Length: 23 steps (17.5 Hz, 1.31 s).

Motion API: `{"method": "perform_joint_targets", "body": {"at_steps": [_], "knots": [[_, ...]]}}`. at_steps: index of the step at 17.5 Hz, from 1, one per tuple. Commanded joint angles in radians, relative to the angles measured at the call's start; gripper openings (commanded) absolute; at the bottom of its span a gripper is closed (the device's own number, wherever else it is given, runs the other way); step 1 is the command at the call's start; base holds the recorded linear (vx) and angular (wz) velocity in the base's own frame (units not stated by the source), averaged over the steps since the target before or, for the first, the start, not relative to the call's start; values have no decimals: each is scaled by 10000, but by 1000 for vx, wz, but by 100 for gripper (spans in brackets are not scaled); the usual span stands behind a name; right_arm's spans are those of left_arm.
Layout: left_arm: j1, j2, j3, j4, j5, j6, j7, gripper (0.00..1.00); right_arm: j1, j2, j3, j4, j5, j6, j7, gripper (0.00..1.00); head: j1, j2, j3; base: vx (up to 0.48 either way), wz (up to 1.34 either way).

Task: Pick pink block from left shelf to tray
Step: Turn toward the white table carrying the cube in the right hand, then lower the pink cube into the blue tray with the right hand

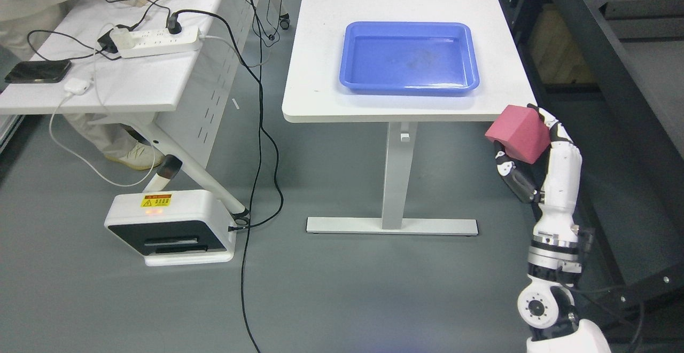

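Note:
A pink block point(518, 133) is held in my right hand point(529, 153), whose arm comes in from the lower right. The hand holds the block in the air just off the near right corner of the white table point(326, 75), below its edge level in the picture. A blue tray point(352, 54) lies on that table, up and to the left of the block, and holds nothing. The fingers point(515, 177) wrap the block from below and behind. My left arm does not show.
A second white table point(133, 86) at the left carries a power strip point(160, 40), a phone point(37, 71) and cables. A white floor unit point(171, 227) sits below it. A person's leg and shoe point(133, 155) show there. Dark shelving point(630, 75) stands along the right.

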<state>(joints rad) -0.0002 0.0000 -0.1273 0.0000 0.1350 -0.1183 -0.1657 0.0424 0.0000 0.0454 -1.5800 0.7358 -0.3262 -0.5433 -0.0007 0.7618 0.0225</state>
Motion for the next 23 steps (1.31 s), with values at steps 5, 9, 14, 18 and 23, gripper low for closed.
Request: {"method": "perform_joint_targets", "body": {"at_steps": [5, 9, 14, 18, 23], "knots": [[201, 174, 0, -174, 0, 2, 1, 100, -25, -175, 67, 0, 5, -5, 79, 3, 0, 0, 0, 272, -18], [201, 174, 0, -174, 0, 2, 1, 100, -9, -175, 67, 0, 20, -5, 95, 4, 0, 0, 0, 231, 55], [201, 174, 0, -174, 0, 2, 1, 100, 113, -175, 328, 15, 204, 40, 384, 4, 0, 0, 0, 226, 55], [201, 174, 0, -174, 0, 2, 1, 100, 144, -175, 588, 30, 266, 407, 1868, 4, 0, 0, 0, 182, 31], [201, 174, 0, -174, 0, 2, 1, 100, 144, -175, 727, 92, 266, 746, 3468, 4, 0, 0, 0, 161, 11]]}}
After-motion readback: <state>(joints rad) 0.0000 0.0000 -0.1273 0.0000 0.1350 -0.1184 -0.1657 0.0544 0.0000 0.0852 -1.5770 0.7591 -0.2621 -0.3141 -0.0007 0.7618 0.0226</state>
